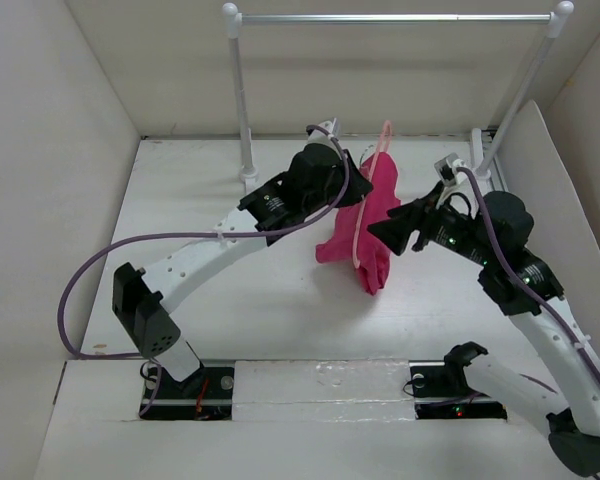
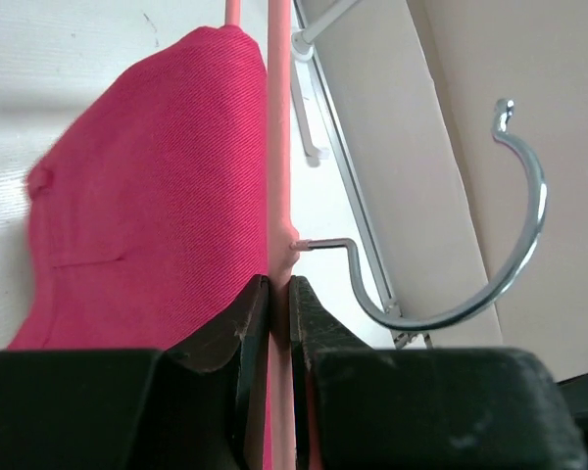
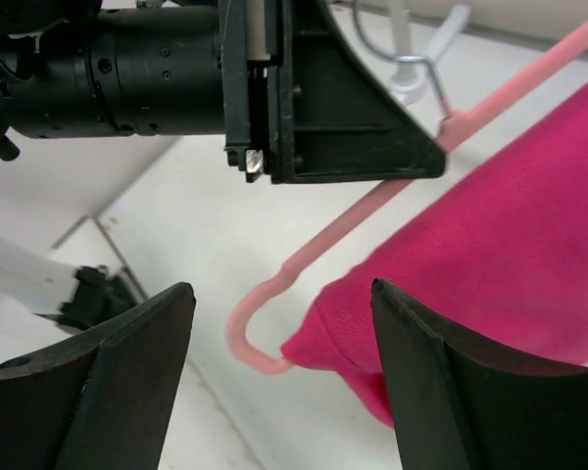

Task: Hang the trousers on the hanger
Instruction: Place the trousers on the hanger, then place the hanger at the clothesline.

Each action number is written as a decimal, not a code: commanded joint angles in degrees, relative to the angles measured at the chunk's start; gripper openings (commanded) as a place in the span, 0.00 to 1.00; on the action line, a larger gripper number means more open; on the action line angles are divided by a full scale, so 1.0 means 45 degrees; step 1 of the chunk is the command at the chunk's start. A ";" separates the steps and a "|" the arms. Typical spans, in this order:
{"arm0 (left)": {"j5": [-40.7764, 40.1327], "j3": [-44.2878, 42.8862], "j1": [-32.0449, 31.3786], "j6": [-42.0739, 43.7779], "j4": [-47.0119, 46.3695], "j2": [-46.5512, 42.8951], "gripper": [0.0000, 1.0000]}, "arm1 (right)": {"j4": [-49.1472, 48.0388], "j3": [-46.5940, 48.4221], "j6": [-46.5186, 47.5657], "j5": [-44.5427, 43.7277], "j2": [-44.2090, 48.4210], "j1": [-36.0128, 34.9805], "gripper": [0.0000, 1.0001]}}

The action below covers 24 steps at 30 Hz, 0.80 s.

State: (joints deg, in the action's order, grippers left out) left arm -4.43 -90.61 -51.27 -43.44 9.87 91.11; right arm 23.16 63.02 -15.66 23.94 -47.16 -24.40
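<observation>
desk point(image 1: 210, 300): white, matte and wide; arm bases bolted at the near edge, on a slightly raised white strip.
room: plain pale walls point(image 1: 40, 150) closing the desk on the left, the right and the back, like an open box.
clothes rail point(image 1: 390, 17): at the back of the desk, two white posts with a silver bar across the top.
cable point(image 1: 75, 290): purple, looping from the left arm out over the left part of the desk.
hanger point(image 2: 279, 147): thin and light pink, held up in the air over the middle of the desk, in front of the rail and apart from it; metal hook point(image 2: 541, 211) curving out from its top.
trousers point(image 1: 375, 215): bright magenta pink, folded over the hanger and hanging down from it in a bunch, between the two arms; lowest end close to the desk, touching it or not cannot be told.
left arm point(image 1: 230, 245): reaching from its base up to the top of the hanger.
left jaws: narrow, pressed on the pink hanger stem just beside the root of the hook, trousers cloth right next to one jaw.
right arm point(image 1: 525, 275): bent, wrist turned toward the trousers.
right jaws: wide apart, holding nothing, just beside the hanging trousers; in the right wrist view, a rounded corner of the hanger and the cloth seen between the two black fingers point(image 3: 127, 382), no contact visible.
</observation>
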 commanded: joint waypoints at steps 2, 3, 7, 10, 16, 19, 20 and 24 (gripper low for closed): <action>0.0241 -0.1641 0.0084 0.0064 -0.0690 -0.0189 0.00 | -0.1800 -0.0799 -0.2573 -0.1179 -0.0614 -0.1294 0.78; 0.0241 -0.1700 0.0084 0.0044 -0.0650 -0.0150 0.00 | -0.2058 -0.0938 -0.2942 -0.1296 -0.0731 -0.1470 0.78; 0.0262 -0.1623 -0.0032 -0.0073 -0.0534 -0.0343 0.00 | -0.3617 -0.1621 -0.3666 -0.1748 -0.1393 -0.1862 0.77; 0.0281 -0.1370 -0.0033 -0.0151 -0.0572 -0.0520 0.00 | -0.4148 -0.1817 -0.3941 -0.1767 -0.1804 -0.2115 0.70; -0.0071 -0.1251 -0.0033 0.0004 -0.0182 -0.0774 0.00 | -0.6510 -0.2676 -0.5034 -0.1845 -0.2196 -0.2683 0.42; -0.0110 -0.1407 -0.0033 0.0025 0.0033 -0.0696 0.00 | -0.8067 -0.3164 -0.5814 -0.1689 -0.2294 -0.2800 0.25; -0.0149 -0.1485 -0.0033 0.0063 0.0130 -0.0657 0.00 | -0.8385 -0.3359 -0.6165 -0.1707 -0.2275 -0.2800 0.12; -0.0091 -0.1759 0.0121 0.0122 0.0307 -0.0599 0.00 | -0.8116 -0.2894 -0.6208 -0.1922 -0.2100 -0.2917 0.00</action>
State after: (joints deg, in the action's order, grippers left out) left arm -6.81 -93.91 -50.50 -41.43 18.96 91.85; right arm -0.60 46.74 -42.92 12.25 -58.63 -35.33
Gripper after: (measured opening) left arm 0.061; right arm 0.114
